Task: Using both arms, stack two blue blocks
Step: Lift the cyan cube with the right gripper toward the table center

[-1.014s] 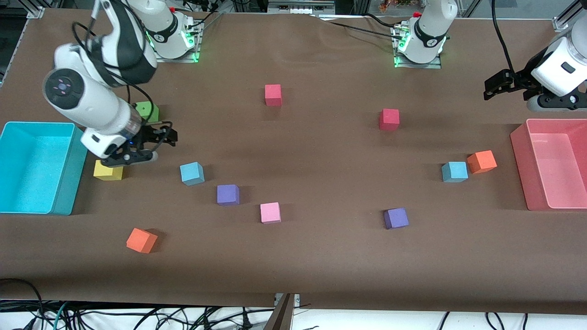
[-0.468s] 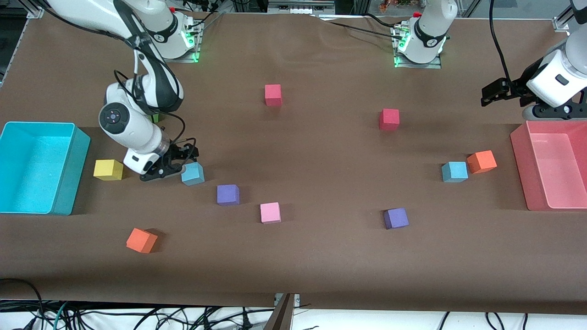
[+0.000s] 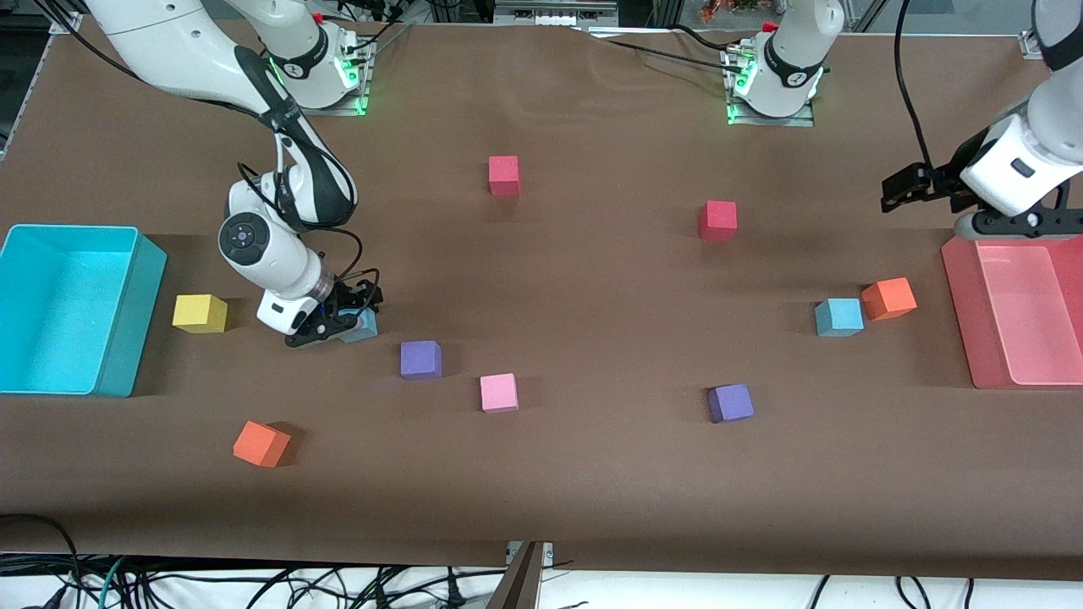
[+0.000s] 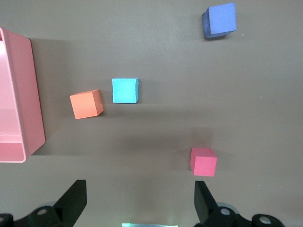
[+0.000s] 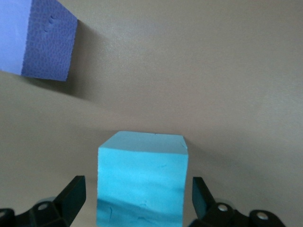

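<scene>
Front view: right hand [image 3: 349, 319] low on the worktop [image 3: 592, 474] around first blue block [image 3: 364, 326]; second blue block [image 3: 838, 317] is close beside an orange cube [image 3: 888, 298].
Left wrist view: left hand [image 4: 137, 208] spread, hovering near pink bin [image 4: 16, 99].
Right wrist view: fingers [image 5: 71, 196] spread, straddling the block, apart from it.

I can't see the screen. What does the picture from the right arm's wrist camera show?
A light blue block sits on the brown table between the open fingers of the right gripper, which do not touch it. A purple block lies farther off, partly cut off by the picture's edge.
</scene>
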{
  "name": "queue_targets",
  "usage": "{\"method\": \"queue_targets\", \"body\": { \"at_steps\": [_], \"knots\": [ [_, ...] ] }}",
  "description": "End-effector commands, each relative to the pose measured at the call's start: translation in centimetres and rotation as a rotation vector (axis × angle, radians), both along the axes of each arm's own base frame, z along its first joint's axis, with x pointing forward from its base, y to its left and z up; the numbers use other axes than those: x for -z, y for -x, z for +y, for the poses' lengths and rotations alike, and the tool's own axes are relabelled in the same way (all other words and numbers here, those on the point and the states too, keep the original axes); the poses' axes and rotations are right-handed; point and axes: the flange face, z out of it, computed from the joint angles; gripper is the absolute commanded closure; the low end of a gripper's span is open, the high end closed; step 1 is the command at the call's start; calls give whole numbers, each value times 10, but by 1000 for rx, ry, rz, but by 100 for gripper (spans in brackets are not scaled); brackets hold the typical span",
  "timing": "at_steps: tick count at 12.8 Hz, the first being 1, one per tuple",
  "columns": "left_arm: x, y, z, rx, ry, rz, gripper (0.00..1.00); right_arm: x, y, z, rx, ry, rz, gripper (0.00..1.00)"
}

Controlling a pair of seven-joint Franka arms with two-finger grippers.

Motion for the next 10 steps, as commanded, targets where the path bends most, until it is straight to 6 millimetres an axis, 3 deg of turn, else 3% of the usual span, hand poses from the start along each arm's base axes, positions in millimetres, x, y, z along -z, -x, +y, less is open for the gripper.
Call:
{"method": "queue_targets", "body": {
  "at_steps": [1, 2, 3, 6, 10],
  "knots": [
    [-6, 5, 3, -1, -14, -18, 0, 5, -4, 1, -33, 7, -21, 33],
    [-9, 7, 3, -8, -15, -1, 0, 3, -4, 1, -31, 6, -24, 71],
    [-15, 9, 3, -8, -15, 6, 0, 2, -4, 1, -30, 6, -25, 79],
    [-35, 11, 2, -3, -15, 10, 0, -24, -11, 1, -30, 11, -43, 81],
    [-37, 12, 2, -2, -15, 13, 0, -103, -26, -4, -16, 67, 59, 81]
  ]
}}
